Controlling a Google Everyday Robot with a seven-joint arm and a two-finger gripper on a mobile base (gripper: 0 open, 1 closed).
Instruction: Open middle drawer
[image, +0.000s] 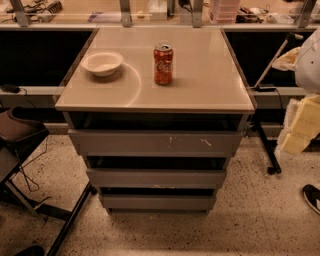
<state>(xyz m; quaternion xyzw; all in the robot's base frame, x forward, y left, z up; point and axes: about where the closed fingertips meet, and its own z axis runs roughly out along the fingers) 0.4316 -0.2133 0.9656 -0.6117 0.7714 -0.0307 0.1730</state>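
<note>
The grey cabinet has three stacked drawer fronts. The middle drawer (156, 178) is a plain, almost unmarked grey front, pushed in, below the larger top front with white scratch marks (155, 143) and above the narrowest bottom front (158, 202). My gripper (298, 129), a pale yellowish part under the white arm, hangs at the right edge of the view. It is to the right of the cabinet, higher than its tabletop, and touches nothing.
A red soda can (163, 64) and a white bowl (102, 63) stand on the cabinet's tabletop (200, 85). A dark chair (20, 135) with cables is at the left. A black stand leg (265, 145) and a shoe (312, 196) are at the right.
</note>
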